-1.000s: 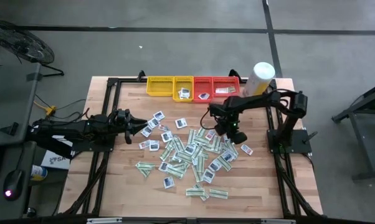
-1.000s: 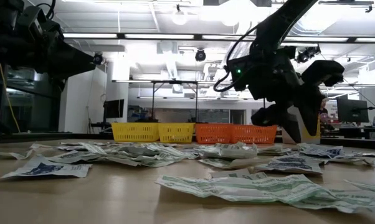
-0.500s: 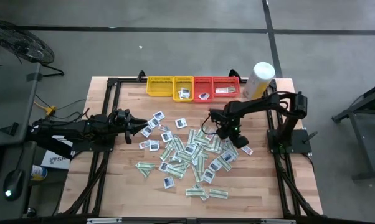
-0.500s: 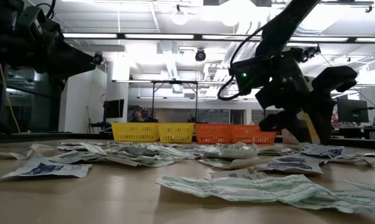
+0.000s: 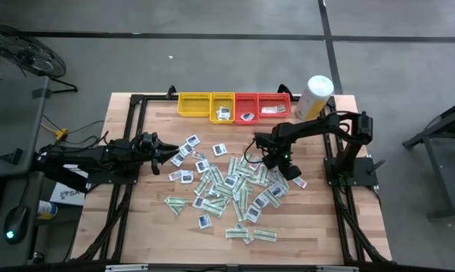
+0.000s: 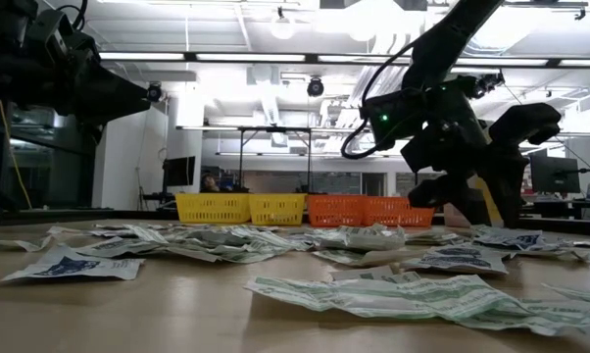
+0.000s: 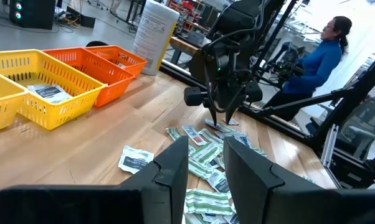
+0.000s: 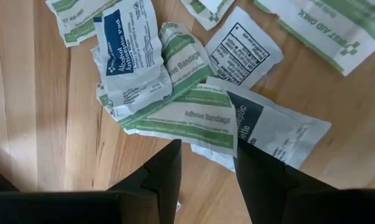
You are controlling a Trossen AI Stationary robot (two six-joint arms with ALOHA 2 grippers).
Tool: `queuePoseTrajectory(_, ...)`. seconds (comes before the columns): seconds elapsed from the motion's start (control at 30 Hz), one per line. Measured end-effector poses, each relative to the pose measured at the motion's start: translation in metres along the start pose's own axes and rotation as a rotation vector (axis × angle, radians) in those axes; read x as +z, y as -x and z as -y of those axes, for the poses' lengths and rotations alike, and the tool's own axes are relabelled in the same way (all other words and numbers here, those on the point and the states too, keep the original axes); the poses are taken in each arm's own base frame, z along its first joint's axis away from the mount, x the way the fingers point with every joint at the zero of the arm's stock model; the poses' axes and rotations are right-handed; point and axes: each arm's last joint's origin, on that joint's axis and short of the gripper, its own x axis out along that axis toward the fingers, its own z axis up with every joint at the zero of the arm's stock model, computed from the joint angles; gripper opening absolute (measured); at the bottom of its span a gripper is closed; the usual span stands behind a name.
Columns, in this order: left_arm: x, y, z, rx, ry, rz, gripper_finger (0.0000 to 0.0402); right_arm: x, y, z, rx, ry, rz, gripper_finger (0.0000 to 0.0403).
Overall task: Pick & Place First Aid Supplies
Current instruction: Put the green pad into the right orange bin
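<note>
Yellow trays (image 5: 205, 105) and red trays (image 5: 262, 105): a packet or a few inside each but the leftmost yellow, which is empty. Packets (image 5: 227, 186): scattered mid-counter (image 5: 156, 219). Right claw (image 8: 206, 163): partly open, empty, directly over bandage packets. Left claw (image 7: 207, 163): partly open, empty, beside the pile's left edge.

Robotics lab or test workshop, open-plan. Wooden work table (image 5: 137, 227) in a black metal frame stands on a bare grey concrete floor (image 5: 212, 60). Beyond the table: long ceiling strip lights (image 6: 246, 57), exposed ducts, further benches and monitors (image 6: 555, 175). A person in a blue top (image 7: 312, 56) sits just past the table, among more black rig frames.
</note>
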Motion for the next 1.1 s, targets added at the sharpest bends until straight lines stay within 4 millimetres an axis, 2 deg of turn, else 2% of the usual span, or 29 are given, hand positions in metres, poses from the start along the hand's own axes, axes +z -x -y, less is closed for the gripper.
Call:
queuePoseTrajectory(0.57,0.0,0.0,0.0,0.0,0.0,0.0,0.0101,0.0013,0.0002,0.0006,-0.001,-0.01,0.018,0.0133)
queuePoseTrajectory(0.7,0.0,0.0,0.0,0.0,0.0,0.0,0.0101,0.0015,0.0002,0.0008,-0.003,-0.009,0.02,0.0109)
queuePoseTrajectory(1.1,0.0,0.0,0.0,0.0,0.0,0.0,0.0101,0.0024,0.0003,0.0017,-0.011,-0.071,0.029,0.0005)
